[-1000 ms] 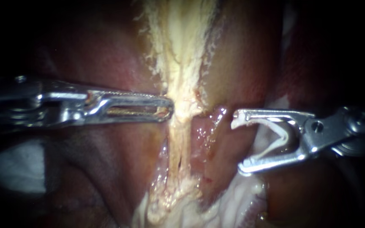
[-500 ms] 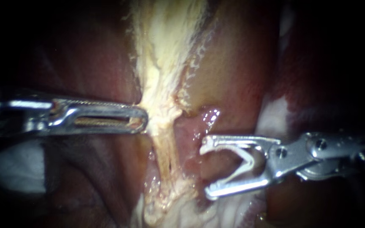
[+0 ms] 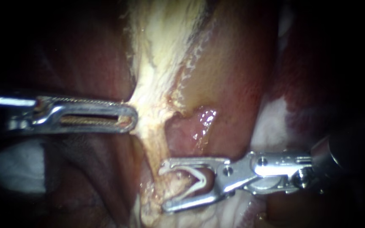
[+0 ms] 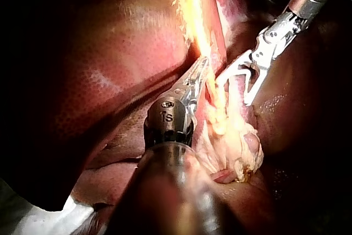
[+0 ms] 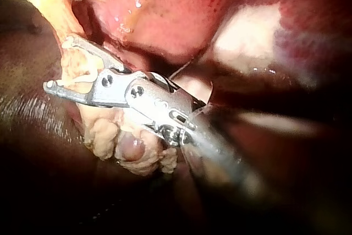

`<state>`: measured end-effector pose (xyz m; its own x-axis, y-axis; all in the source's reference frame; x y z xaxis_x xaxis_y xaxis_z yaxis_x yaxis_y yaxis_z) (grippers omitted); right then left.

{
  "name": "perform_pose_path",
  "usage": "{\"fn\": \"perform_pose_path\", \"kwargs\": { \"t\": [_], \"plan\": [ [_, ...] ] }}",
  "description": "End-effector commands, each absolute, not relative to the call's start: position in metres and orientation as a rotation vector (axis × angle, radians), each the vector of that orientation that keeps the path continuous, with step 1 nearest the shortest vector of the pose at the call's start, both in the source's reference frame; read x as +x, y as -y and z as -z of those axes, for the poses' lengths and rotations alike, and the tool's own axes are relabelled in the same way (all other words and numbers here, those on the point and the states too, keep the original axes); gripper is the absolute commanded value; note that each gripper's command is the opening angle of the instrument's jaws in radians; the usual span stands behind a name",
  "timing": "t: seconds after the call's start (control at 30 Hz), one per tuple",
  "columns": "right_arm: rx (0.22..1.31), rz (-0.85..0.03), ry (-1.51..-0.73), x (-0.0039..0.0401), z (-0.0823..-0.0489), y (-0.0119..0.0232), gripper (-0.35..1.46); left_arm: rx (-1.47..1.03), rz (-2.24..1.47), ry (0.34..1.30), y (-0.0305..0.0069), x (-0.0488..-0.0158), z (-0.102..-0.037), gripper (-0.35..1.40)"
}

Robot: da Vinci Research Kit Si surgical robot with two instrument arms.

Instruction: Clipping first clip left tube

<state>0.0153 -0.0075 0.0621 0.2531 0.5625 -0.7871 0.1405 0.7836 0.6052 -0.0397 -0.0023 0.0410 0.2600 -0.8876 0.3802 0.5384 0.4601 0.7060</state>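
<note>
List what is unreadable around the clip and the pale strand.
Separate tubes: in the endoscope view the pale strand reads as one fatty band, so no left tube stands out.
How far the clip in the right tool reaches around the strand: its bulk hides the far side in every view.
How much strand the left tool holds: endoscope view, its shut jaws cover it.

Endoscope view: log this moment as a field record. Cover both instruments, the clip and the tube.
tube: pale strand, passing between the right instrument's jaws
left instrument: jaws shut on the tube's edge, above the right instrument
right instrument: jaws spread wide, carrying the clip, one jaw on each side of the tube
clip: white, an open V, not yet closed
contact: cannot tell whether the clip itself touches the tube
</note>
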Motion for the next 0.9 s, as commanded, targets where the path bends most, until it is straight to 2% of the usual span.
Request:
{"fn": "perform_pose_path", "kwargs": {
  "t": [0.03,0.3,0.9],
  "plan": [
    [0.654,-0.319,-1.306,0.0155,-0.0626,0.0075,0.6,0.488,1.021,0.844,0.0024,-0.0398,-0.0408,-0.35],
    [0.651,-0.314,-1.288,0.0166,-0.0645,0.0075,0.6,0.485,1.025,0.843,0.0028,-0.04,-0.0402,-0.35],
    [0.659,-0.312,-1.289,0.0183,-0.0645,0.007,0.6,0.485,1.028,0.842,0.0034,-0.0408,-0.0388,-0.35]
  ]
}}
